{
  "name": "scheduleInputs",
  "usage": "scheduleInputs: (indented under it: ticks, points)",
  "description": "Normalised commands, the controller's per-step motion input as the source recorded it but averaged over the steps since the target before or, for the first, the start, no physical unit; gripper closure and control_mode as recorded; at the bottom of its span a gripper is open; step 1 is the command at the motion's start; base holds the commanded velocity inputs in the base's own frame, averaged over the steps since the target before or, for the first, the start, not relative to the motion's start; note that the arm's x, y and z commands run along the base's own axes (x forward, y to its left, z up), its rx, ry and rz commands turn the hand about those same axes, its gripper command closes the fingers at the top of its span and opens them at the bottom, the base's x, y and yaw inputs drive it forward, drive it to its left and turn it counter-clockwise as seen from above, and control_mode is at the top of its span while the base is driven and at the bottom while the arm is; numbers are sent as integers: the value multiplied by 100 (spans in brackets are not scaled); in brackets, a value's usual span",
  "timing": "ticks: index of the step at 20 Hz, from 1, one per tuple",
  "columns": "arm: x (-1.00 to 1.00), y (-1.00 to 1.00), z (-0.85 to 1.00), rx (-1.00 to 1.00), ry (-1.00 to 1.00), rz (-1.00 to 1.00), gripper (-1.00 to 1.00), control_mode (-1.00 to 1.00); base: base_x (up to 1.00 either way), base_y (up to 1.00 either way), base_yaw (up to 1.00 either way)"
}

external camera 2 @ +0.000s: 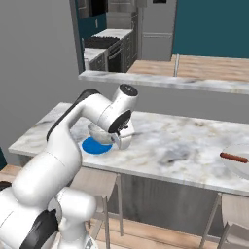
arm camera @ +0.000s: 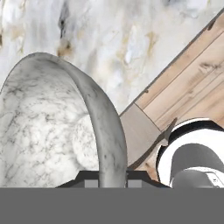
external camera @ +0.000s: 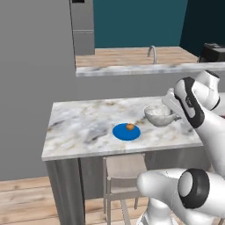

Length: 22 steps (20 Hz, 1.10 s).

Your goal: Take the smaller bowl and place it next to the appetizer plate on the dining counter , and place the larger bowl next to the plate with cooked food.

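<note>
No writing can be read on anything. The arm reaches forward with the elbow bent, the hand turned down. The gripper [arm camera: 106, 177] is clamped on the rim of the smaller bowl [external camera: 159, 115], above the worktop [external camera: 83, 127]. The appetizer plate [external camera: 126, 132] lies near it, on the worktop.

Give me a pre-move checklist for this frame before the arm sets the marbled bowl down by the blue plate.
1. Pincer shut on the smaller bowl's rim: ok.
2. Bowl over the dining counter: ok.
3. Appetizer plate beside the bowl, orange morsel on it: ok.
4. Bowl upright: ok.
5. Bowl touching the marble or just above it: cannot tell.
6. Plate with cooked food far from the drop spot: ok.
</note>
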Motion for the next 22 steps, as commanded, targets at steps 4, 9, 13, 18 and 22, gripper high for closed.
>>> scheduleInputs:
  ticks: [4, 9, 13, 18, 22]
  points:
    - [44, -21, -23, 0, 0, 0, 100, -100, 0, 0, 0]
    - [34, -11, -35, 0, 0, 0, 100, -100, 0, 0, 0]
    - [22, 0, -40, 0, 0, 0, 100, -100, 0, 0, 0]
    - [26, 0, -29, 0, 0, 0, 100, -100, 0, 0, 0]
    - [11, 0, -17, 0, -4, 0, 100, -100, 0, 0, 0]
